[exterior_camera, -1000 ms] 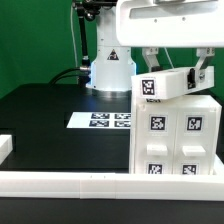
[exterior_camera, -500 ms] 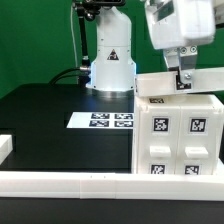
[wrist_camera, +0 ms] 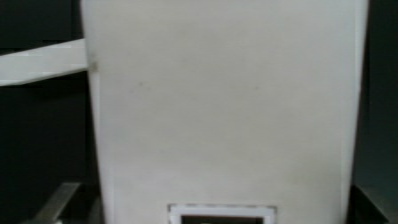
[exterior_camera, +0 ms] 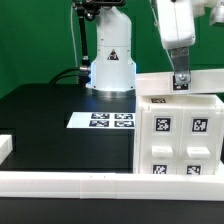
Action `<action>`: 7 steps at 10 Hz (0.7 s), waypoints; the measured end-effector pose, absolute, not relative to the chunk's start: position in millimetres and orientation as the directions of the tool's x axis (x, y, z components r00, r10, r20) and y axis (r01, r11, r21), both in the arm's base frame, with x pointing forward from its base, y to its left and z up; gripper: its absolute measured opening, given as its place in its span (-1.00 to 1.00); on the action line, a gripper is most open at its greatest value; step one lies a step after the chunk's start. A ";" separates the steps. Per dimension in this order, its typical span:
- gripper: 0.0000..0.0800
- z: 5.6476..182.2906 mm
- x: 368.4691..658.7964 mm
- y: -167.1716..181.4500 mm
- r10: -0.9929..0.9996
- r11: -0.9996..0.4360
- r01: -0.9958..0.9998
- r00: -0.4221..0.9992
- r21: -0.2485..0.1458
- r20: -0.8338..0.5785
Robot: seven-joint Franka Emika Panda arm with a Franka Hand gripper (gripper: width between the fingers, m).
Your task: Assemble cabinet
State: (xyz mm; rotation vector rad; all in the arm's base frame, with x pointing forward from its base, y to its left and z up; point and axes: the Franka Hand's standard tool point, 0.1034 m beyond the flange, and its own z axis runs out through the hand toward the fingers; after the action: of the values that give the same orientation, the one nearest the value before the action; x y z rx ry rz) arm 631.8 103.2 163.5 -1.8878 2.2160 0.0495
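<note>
The cabinet point(exterior_camera: 180, 140) is a large white box with square tags on its front, standing at the exterior view's right. A flat white top panel point(exterior_camera: 160, 85) is held level just above its upper edge. My gripper point(exterior_camera: 181, 84) comes down from above onto this panel, its fingers closed on the panel's middle beside a small tag. In the wrist view the white panel point(wrist_camera: 222, 100) fills the space between the dark fingers point(wrist_camera: 64, 200), with a tag edge showing near the gripper point(wrist_camera: 217, 205).
The marker board point(exterior_camera: 103, 120) lies on the black table left of the cabinet. A long low white rail point(exterior_camera: 90, 182) runs along the front edge, with a raised end point(exterior_camera: 5, 147) at the far left. The arm's base point(exterior_camera: 110, 62) stands behind.
One second ago the gripper held the tagged white piece tilted above the cabinet. The piece is now held level just above the cabinet's top and the hand has turned above it.
</note>
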 end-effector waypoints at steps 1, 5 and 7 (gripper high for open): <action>0.38 163.0 631.6 103.5 -0.971 0.167 -0.978 -0.141 -0.122 -0.195; 0.62 161.8 631.0 104.6 -0.972 0.158 -0.980 -0.133 -0.122 -0.193; 0.62 173.0 628.7 106.6 -0.979 0.069 -0.993 -0.048 -0.100 -0.200</action>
State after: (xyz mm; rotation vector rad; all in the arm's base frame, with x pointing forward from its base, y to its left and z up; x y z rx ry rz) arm 628.7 106.6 173.0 -2.0060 2.1278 0.0947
